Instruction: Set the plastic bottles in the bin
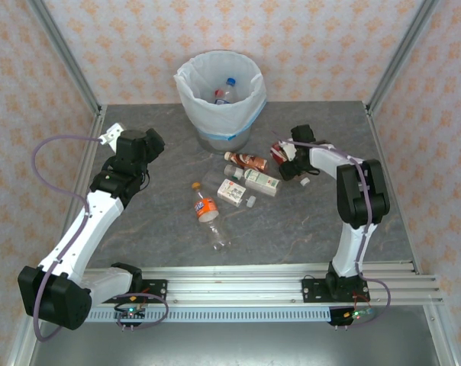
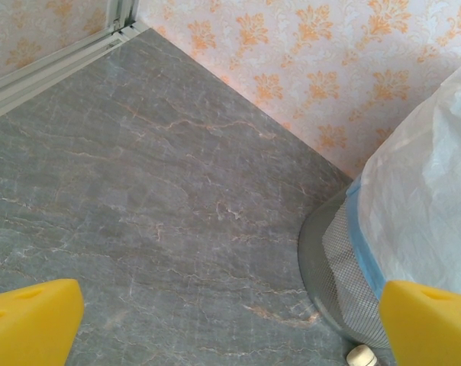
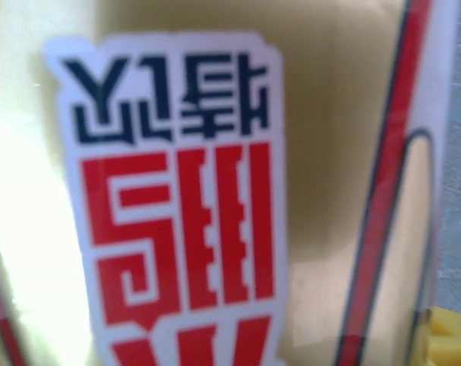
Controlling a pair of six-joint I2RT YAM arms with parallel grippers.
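Several plastic bottles (image 1: 246, 183) lie loose on the grey desk (image 1: 162, 221) in front of the bin (image 1: 219, 122). A brown-labelled bottle (image 1: 246, 160) is nearest the bin, a white-green one (image 1: 262, 181) is just beside it, and an orange-labelled bottle (image 1: 206, 208) lies closer to the arms. More bottles (image 1: 224, 93) sit inside the bin's white liner.

The right hand (image 1: 286, 155) is low over the desk at a red-labelled bottle (image 1: 279, 148), to the right of the cluster. In its wrist view the bottle's label (image 3: 177, 206), with bold red and dark characters, sits right up against the camera, and a yellow fingertip (image 3: 450, 339) shows at the lower right. I cannot tell whether the fingers are actually clamped on it.

The left hand (image 1: 150, 142) is released, its yellow fingertips (image 2: 32, 324) spread wide above bare desk to the left of the bin's mesh base (image 2: 330, 267).
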